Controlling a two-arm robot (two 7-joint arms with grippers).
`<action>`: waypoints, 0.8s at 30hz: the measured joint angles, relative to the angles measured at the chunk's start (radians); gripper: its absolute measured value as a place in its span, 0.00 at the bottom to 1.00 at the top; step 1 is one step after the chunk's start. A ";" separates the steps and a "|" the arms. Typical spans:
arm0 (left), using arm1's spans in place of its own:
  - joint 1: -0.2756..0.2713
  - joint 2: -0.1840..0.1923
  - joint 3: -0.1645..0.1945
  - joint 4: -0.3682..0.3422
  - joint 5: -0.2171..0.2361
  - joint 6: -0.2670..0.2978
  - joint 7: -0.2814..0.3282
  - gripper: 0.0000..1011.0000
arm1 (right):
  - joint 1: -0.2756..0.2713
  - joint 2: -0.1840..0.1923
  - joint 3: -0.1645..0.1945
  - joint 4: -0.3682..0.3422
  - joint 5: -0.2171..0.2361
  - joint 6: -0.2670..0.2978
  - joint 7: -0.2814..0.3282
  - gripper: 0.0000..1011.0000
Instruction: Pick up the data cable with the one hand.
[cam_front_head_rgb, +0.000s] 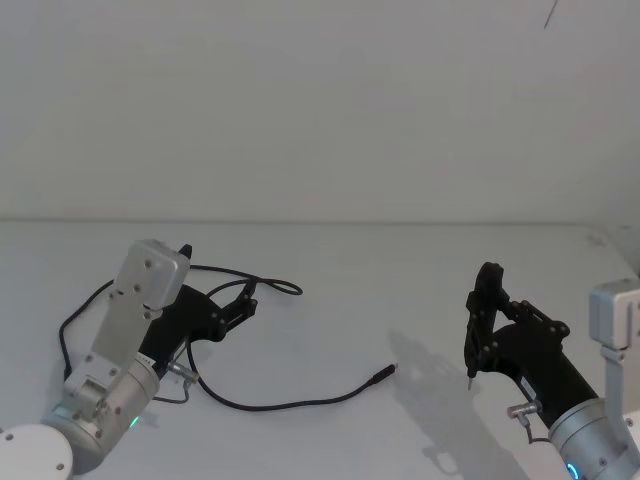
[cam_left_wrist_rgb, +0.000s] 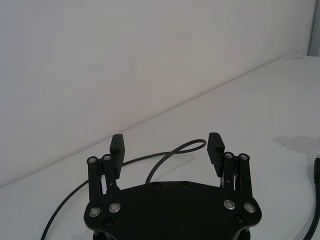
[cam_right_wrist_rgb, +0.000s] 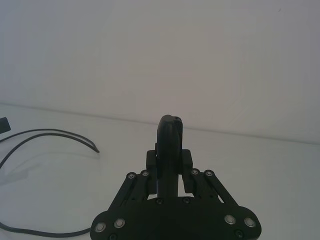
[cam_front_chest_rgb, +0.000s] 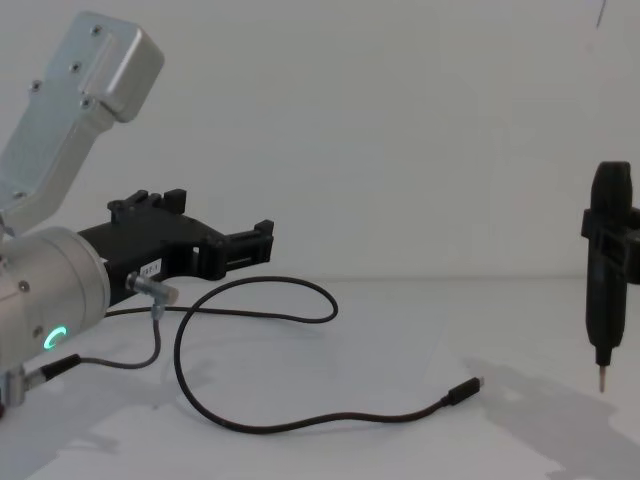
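Note:
The data cable (cam_front_head_rgb: 290, 404) lies on the white table (cam_front_head_rgb: 340, 270) in a long black loop, and its small plug (cam_front_head_rgb: 385, 375) points right. My left gripper (cam_front_head_rgb: 248, 301) hovers open just above the loop's far bend, with nothing between its fingers. The left wrist view shows the left gripper (cam_left_wrist_rgb: 166, 142) with its jaws wide apart and the data cable (cam_left_wrist_rgb: 170, 151) curving on the table beneath them. From the chest view, the left gripper (cam_front_chest_rgb: 225, 220) sits above the data cable (cam_front_chest_rgb: 300, 425). My right gripper (cam_front_head_rgb: 485, 300) stands at the right, shut on a black pen-shaped tool (cam_front_head_rgb: 478, 340).
A short grey wire (cam_front_chest_rgb: 150, 340) hangs by the left wrist. The pen-shaped tool (cam_front_chest_rgb: 605, 300) points its metal tip down, above the table at the right. A plain white wall (cam_front_head_rgb: 320, 100) rises behind the table.

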 joint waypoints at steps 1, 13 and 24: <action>0.000 0.000 0.000 0.000 0.000 0.000 0.000 0.99 | 0.000 0.000 0.000 0.000 0.000 0.000 0.000 0.28; 0.000 0.000 0.001 0.000 0.000 0.000 0.000 0.99 | 0.000 0.000 0.000 0.000 0.000 0.000 0.000 0.28; 0.000 0.000 0.001 0.001 0.000 0.000 0.000 0.99 | 0.000 0.000 0.000 0.000 0.000 0.000 0.000 0.28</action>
